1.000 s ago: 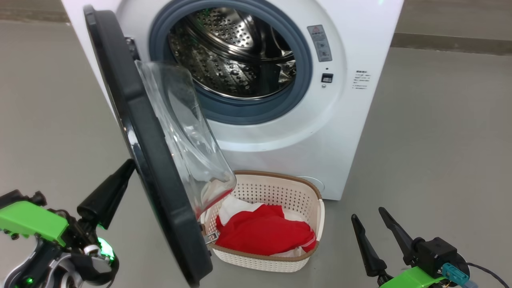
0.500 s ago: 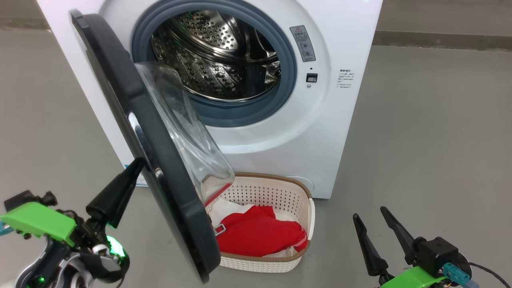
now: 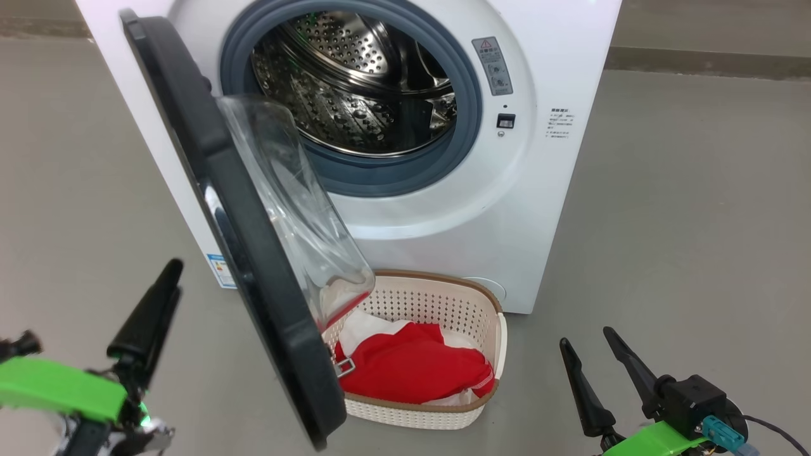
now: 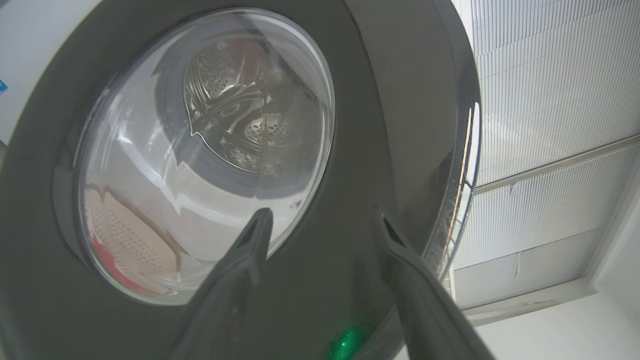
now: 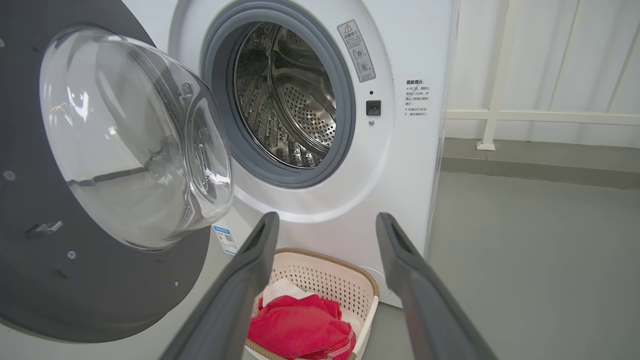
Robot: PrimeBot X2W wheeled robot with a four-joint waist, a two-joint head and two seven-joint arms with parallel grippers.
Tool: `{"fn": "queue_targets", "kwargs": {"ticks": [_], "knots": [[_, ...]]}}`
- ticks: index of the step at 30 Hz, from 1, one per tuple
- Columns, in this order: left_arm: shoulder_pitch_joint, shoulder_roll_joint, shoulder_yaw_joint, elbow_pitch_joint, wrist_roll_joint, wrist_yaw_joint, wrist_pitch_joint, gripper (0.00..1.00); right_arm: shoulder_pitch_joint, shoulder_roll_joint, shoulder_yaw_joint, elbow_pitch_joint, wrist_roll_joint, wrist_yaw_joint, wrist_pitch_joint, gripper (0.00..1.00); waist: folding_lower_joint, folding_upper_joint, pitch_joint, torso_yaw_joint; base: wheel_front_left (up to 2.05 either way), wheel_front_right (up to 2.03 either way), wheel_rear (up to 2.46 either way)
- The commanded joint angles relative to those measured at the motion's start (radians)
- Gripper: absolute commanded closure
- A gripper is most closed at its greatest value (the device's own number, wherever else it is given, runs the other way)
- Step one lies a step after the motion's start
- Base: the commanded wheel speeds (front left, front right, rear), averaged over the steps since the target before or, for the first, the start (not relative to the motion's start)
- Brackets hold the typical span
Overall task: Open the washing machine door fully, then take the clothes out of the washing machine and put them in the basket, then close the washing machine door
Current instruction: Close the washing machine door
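Where a second ago the left gripper (image 3: 166, 285) had its tip right at the outer rim of the door (image 3: 253, 266), it now sits back and lower, with a strip of grey floor (image 3: 190, 329) between the two. Its fingers were pressed together then. In the left wrist view the gripper (image 4: 324, 215) stands spread, pointing at the door's (image 4: 380, 125) dark outer face and touching nothing.

The door hangs about half open, much as before, its glass bowl bulging toward the washing machine (image 3: 507, 221) and overhanging the left end of the basket (image 3: 431, 304). The whole head view has shifted a little, which is the camera's doing. The basket stays on the floor against the foot of the machine, with the red and white clothes (image 3: 412, 367) heaped inside it.

The right gripper (image 3: 585, 336) has not moved: it is low at the right, well apart from the basket, fingers spread and holding nothing. Its wrist view looks between those fingers (image 5: 250, 280) at the steel drum (image 5: 290, 100), the basket (image 5: 345, 285) and the clothes (image 5: 295, 330).
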Motion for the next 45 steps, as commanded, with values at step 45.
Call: {"fn": "queue_targets", "kwargs": {"ticks": [45], "knots": [[0.277,-0.025,-0.036,0.145,1.279,-0.283,-0.665,0.0,-0.021,-0.008,0.037,-0.029,0.014,0.006,-0.006,0.0,0.0,-0.0001,-0.02,0.007,0.0,0.0,0.0]]}}
